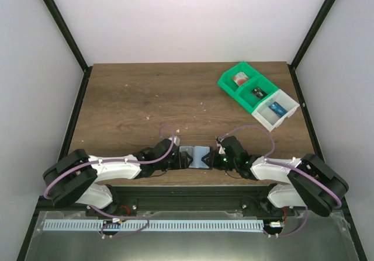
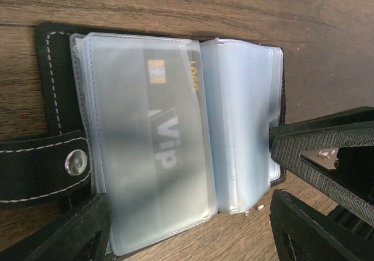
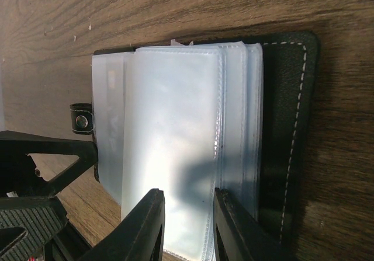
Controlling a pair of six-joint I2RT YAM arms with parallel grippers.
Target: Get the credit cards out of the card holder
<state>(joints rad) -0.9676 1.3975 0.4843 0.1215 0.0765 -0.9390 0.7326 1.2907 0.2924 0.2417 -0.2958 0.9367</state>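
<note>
The card holder (image 1: 196,156) is lying open at the middle of the desk's (image 1: 146,97) near edge, the left pincer (image 2: 187,235) is hovering released over 1 sleeved credit card (image 2: 169,150) it probably needs to pinch next, and the right pincer (image 3: 188,214) is sitting on the sleeves, grip unclear.

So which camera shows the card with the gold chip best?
The left wrist view: the card shows large inside a clear sleeve, chip and VIP lettering readable. The right wrist view shows only cloudy sleeves, no card detail. In the top view the card holder is just a small pale patch.
</note>
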